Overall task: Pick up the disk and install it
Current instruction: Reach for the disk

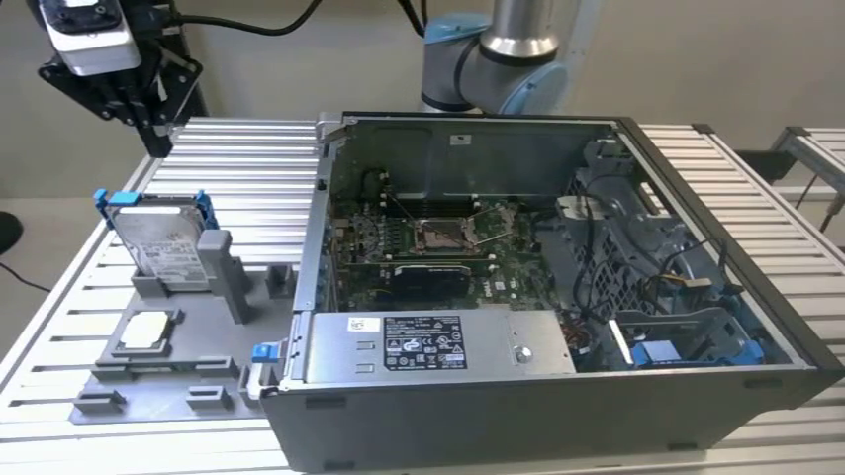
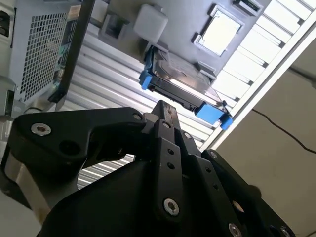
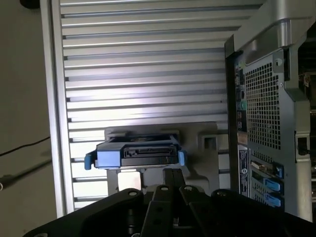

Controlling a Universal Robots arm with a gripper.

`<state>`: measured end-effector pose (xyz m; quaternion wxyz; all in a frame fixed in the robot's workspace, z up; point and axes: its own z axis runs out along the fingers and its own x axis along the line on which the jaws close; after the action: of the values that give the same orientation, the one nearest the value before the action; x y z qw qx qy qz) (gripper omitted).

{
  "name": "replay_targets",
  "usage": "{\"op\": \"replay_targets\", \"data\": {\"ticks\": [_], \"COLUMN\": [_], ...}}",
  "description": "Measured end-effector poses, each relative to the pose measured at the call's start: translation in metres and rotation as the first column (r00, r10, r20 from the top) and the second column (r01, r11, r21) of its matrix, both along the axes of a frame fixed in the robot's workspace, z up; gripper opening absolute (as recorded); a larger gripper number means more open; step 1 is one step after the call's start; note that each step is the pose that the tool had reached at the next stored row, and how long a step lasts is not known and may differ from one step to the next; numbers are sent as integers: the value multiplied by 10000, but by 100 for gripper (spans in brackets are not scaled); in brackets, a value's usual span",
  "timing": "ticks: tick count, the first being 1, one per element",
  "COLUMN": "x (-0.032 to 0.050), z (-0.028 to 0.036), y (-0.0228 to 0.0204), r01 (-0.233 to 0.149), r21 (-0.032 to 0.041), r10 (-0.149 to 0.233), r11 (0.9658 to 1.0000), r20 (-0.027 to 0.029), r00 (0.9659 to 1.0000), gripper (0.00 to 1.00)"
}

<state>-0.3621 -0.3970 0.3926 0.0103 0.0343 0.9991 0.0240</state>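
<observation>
On the exterior view's left of the open computer case [image 1: 528, 416], your disk [image 1: 161, 240] is standing upright in the grey holder [image 1: 172, 381]. Your gripper [image 1: 157, 141] is hovering above its far side, fingers closed together and gripping nothing.

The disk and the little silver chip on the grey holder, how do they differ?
The disk stands on edge, leaning; the chip lies flat. The disk is larger than the chip. The disk has a blue frame; the chip has none. Both are silver and sit on the grey holder.
</observation>
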Motion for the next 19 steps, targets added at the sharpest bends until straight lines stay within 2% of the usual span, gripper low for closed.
{"op": "replay_targets", "data": {"ticks": [19], "x": [-460], "z": [0], "y": [0], "r01": [-11], "r21": [0], "r10": [11], "r11": [10000], "r20": [-1], "r00": [10000], "gripper": [0]}}
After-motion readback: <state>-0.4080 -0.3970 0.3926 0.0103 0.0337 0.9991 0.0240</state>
